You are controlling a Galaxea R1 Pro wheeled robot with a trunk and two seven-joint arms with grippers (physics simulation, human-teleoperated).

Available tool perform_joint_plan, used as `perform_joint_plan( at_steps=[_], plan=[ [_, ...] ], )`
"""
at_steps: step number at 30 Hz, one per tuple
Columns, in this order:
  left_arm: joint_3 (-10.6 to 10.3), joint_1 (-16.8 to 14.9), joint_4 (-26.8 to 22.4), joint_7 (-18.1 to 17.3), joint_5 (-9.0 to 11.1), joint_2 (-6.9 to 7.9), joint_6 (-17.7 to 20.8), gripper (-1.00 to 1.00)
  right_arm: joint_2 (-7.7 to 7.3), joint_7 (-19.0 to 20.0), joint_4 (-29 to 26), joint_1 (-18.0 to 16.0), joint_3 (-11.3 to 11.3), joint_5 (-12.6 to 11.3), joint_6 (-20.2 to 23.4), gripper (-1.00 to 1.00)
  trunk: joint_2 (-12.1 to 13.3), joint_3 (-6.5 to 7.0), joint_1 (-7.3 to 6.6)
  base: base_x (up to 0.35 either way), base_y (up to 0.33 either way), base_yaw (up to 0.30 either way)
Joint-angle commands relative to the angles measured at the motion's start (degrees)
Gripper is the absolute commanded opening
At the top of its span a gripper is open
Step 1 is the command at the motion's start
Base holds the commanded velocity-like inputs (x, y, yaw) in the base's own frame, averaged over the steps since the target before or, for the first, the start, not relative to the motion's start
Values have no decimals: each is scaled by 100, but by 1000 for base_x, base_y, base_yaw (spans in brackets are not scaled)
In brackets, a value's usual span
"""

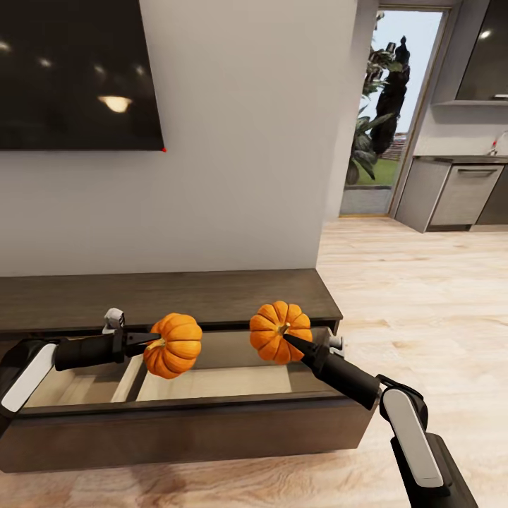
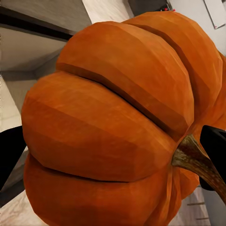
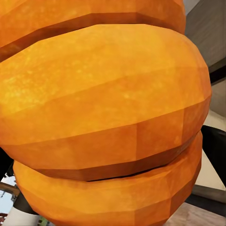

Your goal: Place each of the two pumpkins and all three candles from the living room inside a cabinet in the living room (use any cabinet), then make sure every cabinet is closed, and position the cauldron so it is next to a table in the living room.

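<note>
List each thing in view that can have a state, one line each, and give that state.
left gripper: shut on left pumpkin
left pumpkin: held above the open drawer
right gripper: shut on right pumpkin
right pumpkin: held above the open drawer
cabinet: drawer pulled open
television: off

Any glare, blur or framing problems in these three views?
Head view: sharp, evenly lit; ceiling lights reflect in the dark TV screen. Left wrist view: pumpkin so close its facets show. Right wrist view: the other pumpkin crowds the frame likewise.
</note>
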Motion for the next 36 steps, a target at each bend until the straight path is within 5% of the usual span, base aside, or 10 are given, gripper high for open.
perform_joint_plan(
  at_steps=[1,11,18,20,27,30,36],
  plan=[
    [-10,-5,2,-13,14,5,25,-100,5,31,-1,-4,-14,9,37,-100,-2,-6,-1,0,0,0],
    [64,-9,-4,634,59,-24,25,-100,8,25,-1,-4,-4,17,38,-100,-2,-6,-1,0,0,0],
    [1049,11,-426,1378,61,-114,25,-100,13,17,-1,-4,26,63,31,-100,-2,-6,-1,0,0,0],
    [1173,19,-759,1592,61,-225,25,-100,14,16,-1,-4,25,67,30,-100,-2,-6,-1,0,0,0],
    [1381,80,-1865,2852,24,-1219,8,-100,11,8,5,-4,12,79,37,-100,-2,-6,-1,0,0,0],
    [1392,239,-2276,3296,12,-1406,-34,-100,7,6,17,-4,2,80,38,-100,-2,-6,-1,0,0,0],
    [1414,353,-2567,3631,7,-1477,-55,-100,5,5,35,-4,-2,80,38,-100,-2,-6,-1,0,0,0]
  ],
)
